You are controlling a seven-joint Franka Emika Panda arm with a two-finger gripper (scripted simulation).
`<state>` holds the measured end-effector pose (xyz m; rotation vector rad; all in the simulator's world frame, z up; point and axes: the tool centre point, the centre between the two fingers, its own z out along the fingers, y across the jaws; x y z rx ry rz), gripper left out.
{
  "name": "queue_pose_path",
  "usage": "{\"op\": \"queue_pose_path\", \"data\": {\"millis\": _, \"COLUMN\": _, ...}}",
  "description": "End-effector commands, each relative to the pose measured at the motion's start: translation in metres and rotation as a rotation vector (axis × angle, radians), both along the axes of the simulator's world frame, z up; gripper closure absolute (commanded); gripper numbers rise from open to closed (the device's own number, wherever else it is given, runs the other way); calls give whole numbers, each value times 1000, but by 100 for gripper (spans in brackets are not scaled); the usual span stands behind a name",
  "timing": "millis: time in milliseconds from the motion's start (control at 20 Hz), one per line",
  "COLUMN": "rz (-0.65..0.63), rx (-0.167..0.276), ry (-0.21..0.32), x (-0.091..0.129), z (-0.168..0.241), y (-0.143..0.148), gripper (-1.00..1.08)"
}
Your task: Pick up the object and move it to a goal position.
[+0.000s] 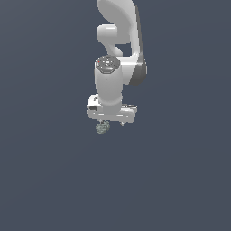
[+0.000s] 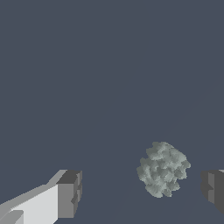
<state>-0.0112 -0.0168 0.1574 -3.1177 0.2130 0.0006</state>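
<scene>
Gripper [image 2: 142, 192]: I read it as spread wide in the wrist view, one grey pad [image 2: 70, 194] on a white finger and the other pad [image 2: 213, 190] at the frame edge, well apart, nothing clamped.
Object [image 2: 163, 169]: small lumpy grey-green and whitish ball, lying between the pads, much nearer the edge-side pad, with a narrow gap showing, so not touching either.
Object, exterior view [image 1: 102, 127]: I see it just under the white gripper [image 1: 111, 122], at about 7 o'clock from the hand's middle.
Arm [image 1: 118, 40]: white, coming down from 12 o'clock, wrist pointing down.
Surface [image 1: 49, 180]: plain dark slate-blue all round; I cannot tell whether the object rests on it.
</scene>
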Motion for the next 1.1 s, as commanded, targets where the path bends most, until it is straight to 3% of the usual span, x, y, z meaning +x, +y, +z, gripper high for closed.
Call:
{"op": "queue_pose_path", "data": {"millis": 0, "rz": -52, "rx": 0, "ry": 1, "x": -5, "z": -8, "y": -6, "gripper": -92}}
{"op": "queue_pose_path", "data": {"millis": 600, "rz": -394, "rx": -9, "ry": 5, "x": -40, "z": -51, "y": -41, "gripper": -92}}
{"op": "queue_pose_path", "data": {"millis": 1050, "rz": -519, "rx": -16, "ry": 5, "x": -55, "z": -66, "y": -54, "gripper": -92}}
